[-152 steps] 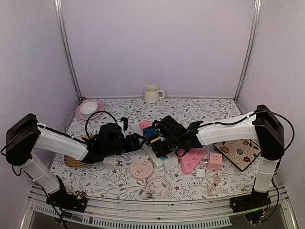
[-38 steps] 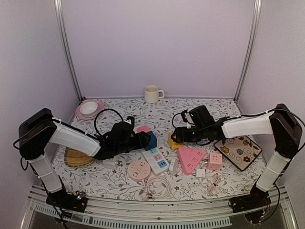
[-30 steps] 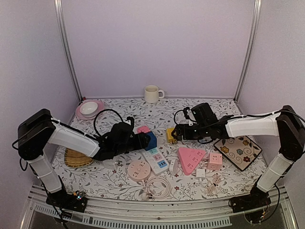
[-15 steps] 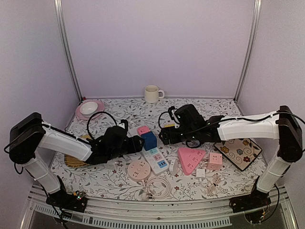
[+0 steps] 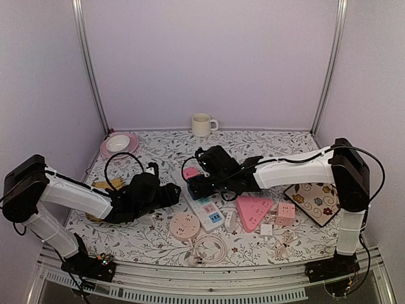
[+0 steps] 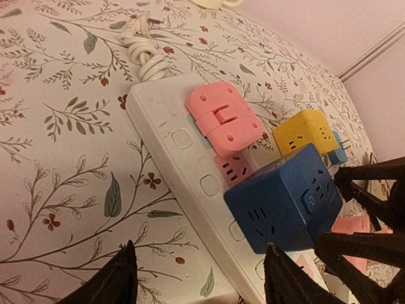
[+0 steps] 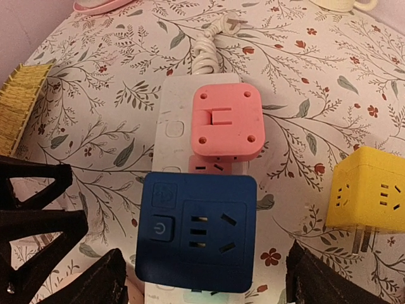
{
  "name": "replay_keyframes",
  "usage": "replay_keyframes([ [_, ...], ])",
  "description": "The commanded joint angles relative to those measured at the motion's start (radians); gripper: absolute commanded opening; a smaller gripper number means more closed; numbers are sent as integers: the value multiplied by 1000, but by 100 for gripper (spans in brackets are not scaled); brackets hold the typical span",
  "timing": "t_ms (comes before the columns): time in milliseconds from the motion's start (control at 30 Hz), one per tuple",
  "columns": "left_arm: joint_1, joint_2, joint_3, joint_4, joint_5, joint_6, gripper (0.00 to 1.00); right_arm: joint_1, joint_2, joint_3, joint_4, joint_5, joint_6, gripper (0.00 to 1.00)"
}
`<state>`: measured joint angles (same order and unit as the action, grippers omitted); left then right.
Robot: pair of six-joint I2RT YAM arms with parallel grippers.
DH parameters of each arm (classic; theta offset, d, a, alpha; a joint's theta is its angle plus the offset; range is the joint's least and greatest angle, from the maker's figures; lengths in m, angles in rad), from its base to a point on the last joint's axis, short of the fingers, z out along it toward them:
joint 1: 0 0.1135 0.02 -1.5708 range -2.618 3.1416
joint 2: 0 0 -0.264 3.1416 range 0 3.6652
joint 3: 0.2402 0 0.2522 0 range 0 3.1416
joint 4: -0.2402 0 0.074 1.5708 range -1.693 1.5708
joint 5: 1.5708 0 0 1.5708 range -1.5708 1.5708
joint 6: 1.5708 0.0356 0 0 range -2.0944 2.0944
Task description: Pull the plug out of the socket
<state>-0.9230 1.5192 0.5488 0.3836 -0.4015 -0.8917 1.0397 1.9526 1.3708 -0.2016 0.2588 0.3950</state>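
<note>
A white power strip (image 6: 180,161) (image 7: 172,107) (image 5: 205,212) lies on the floral table. A blue cube plug (image 7: 196,234) (image 6: 285,206) sits plugged into it, just in front of a flat pink plug (image 7: 226,121) (image 6: 223,118) (image 5: 190,171). My right gripper (image 7: 205,272) (image 5: 192,185) hovers open over the blue cube, one finger on each side, neither touching it. The left gripper (image 6: 199,272) (image 5: 172,193) is open too, low over the strip's edge next to the blue cube and holding nothing. A yellow cube plug (image 7: 367,190) (image 6: 307,130) lies loose on the table beside the strip.
Near the front are a round pink socket (image 5: 186,225), a white coiled cable (image 5: 209,247), a pink triangular socket (image 5: 253,211) and a pink cube (image 5: 285,214). A patterned pad (image 5: 319,201) is at the right, a mug (image 5: 202,125) at the back, a pink plate (image 5: 118,145) back left.
My right gripper has swung left, away from the yellow cube, to sit over the blue cube. The left gripper has drawn back a little to the left of the cube.
</note>
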Motion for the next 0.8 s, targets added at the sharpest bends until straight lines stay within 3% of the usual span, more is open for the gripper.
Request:
replay_keyframes([
  [0, -17, -28, -20, 6, -32, -10, 68, 6, 63, 74, -35, 33, -32, 89],
  [200, -16, -38, -28, 5, -37, -10, 68, 10, 114, 124, -61, 34, -36, 83],
  [533, -16, -47, -32, 16, -34, -2, 68, 19, 117, 128, -80, 35, -40, 53],
  [767, -15, -32, -21, 28, -13, 7, 68, 44, 62, 85, -84, 42, -29, 44],
])
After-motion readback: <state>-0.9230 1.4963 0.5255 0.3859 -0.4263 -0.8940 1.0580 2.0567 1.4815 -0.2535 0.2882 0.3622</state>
